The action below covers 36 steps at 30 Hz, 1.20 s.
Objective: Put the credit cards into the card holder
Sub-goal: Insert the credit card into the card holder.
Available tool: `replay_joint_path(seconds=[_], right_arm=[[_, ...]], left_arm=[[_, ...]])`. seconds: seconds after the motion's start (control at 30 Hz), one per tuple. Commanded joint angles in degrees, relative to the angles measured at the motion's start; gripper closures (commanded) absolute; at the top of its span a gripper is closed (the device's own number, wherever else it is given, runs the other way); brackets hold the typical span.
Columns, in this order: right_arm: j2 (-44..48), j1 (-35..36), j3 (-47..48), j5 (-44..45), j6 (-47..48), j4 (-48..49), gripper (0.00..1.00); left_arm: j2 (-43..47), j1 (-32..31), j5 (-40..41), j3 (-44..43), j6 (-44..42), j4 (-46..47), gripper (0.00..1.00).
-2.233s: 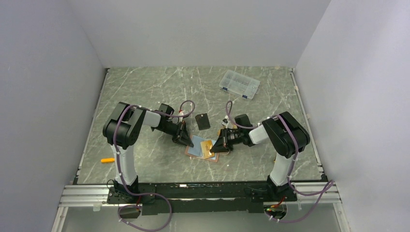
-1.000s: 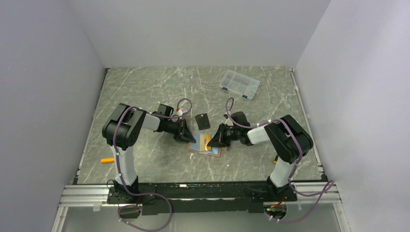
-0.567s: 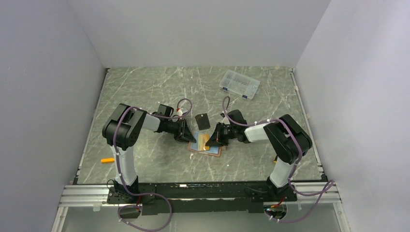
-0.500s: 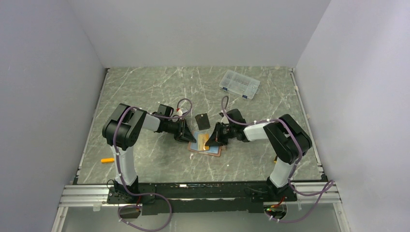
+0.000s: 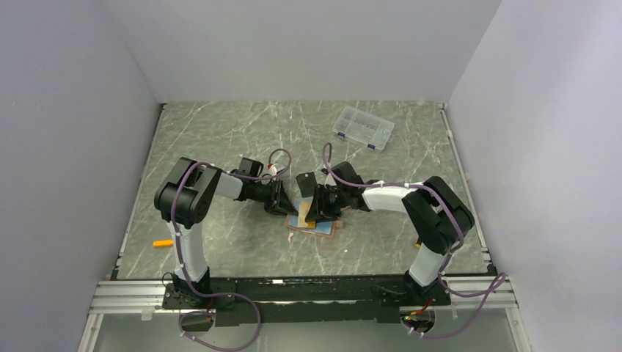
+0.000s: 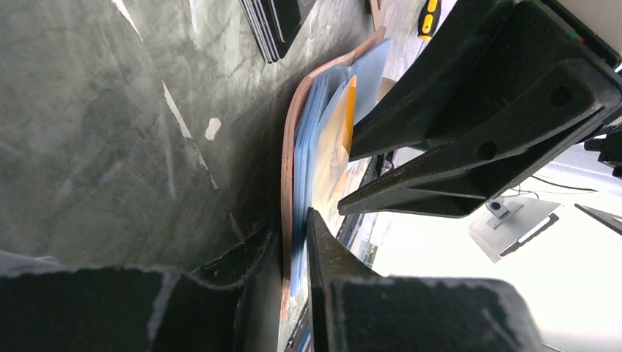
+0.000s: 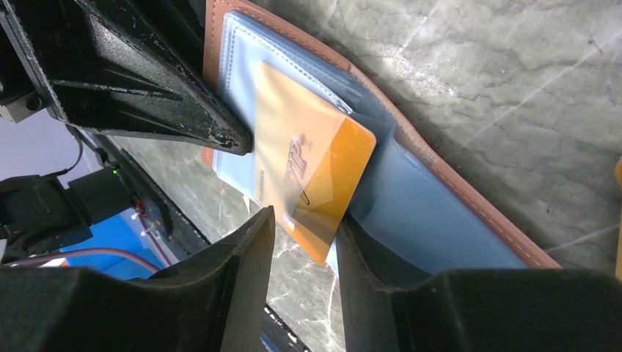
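The tan card holder [image 5: 323, 229] lies open on the table between both arms, blue-grey pockets up. My left gripper [image 5: 288, 210] is shut on its left edge, leather [image 6: 290, 147] and pocket layers pinched between the jaws [image 6: 292, 224]. An orange-gold credit card [image 7: 315, 176] sits partly inside a blue pocket, one corner sticking out. My right gripper [image 7: 304, 224] is open, its fingers standing either side of that corner. The same card [image 6: 334, 147] shows edge-on in the left wrist view. An orange sliver [image 7: 619, 213], perhaps another card, shows at the right wrist view's edge.
A small black rectangle [image 5: 304, 181] lies just behind the card holder. A clear compartment box [image 5: 362, 127] stands at the back right. A small orange object [image 5: 163, 243] lies near the left arm's base. Grey walls enclose the table on three sides.
My right gripper has moved left over the card holder, sliding the orange card into the pocket, and its jaws have opened. My left gripper has kept its hold on the holder's edge.
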<state>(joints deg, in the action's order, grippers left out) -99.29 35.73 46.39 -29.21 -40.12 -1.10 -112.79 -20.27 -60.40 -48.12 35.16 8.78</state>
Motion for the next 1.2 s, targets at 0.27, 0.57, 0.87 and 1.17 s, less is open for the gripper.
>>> replay_joint_path(seconds=[0.27,0.57,0.87,1.17], right_arm=[[-3.59,5.86,5.69,10.10,6.47,-14.05,0.57],[-4.26,8.74,8.58,12.90,7.72,-16.86,0.46],[-3.85,10.78,11.45,10.37,10.07,-12.96,0.45],[-1.16,11.06,10.38,4.94,11.20,-6.44,0.45]], left_arm=[[2.69,0.39,-3.43,-0.57,-0.11,1.54,0.78],[2.72,0.24,-4.96,-0.05,1.57,4.41,0.70],[2.67,-0.15,-4.79,-0.69,0.76,3.20,0.70],[3.38,-0.47,-4.03,-1.10,-0.36,1.66,0.68]])
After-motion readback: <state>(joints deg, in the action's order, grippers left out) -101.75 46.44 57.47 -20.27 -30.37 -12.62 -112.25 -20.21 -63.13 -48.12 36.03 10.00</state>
